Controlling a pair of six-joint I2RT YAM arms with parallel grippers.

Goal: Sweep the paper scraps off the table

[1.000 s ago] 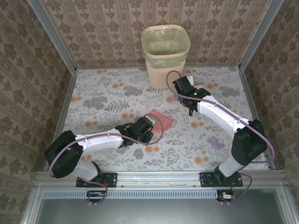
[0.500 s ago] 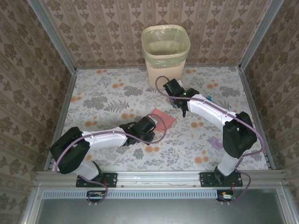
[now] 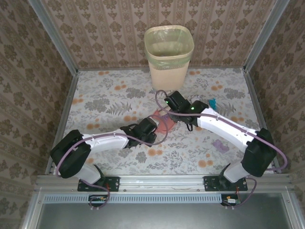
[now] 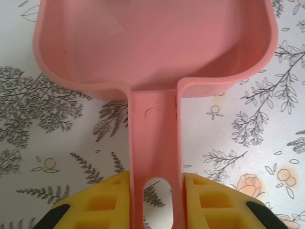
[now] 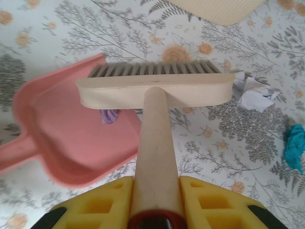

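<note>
The left tool [image 4: 153, 191] is clamped on the handle of the pink dustpan [image 4: 152, 43], which lies flat on the desk [image 3: 105, 95]. The right tool [image 5: 155, 195] is clamped on the brush [image 5: 155, 90], its bristles at the pan's mouth. Of the paper scraps, a lilac scrap [image 5: 109, 116] lies in the pan under the brush head. A white scrap [image 5: 252, 95] lies just beside the brush's end, and a teal scrap [image 5: 295, 145] lies farther off on the desk.

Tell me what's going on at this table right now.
The left gripper is shut on the handle of a pink plastic dustpan resting on the floral-cloth table. The right gripper holds a cream hand brush, its bristles at the pan's mouth, with a lilac paper scrap just inside. A white crumpled scrap and a teal scrap lie nearby, unswept.
</note>
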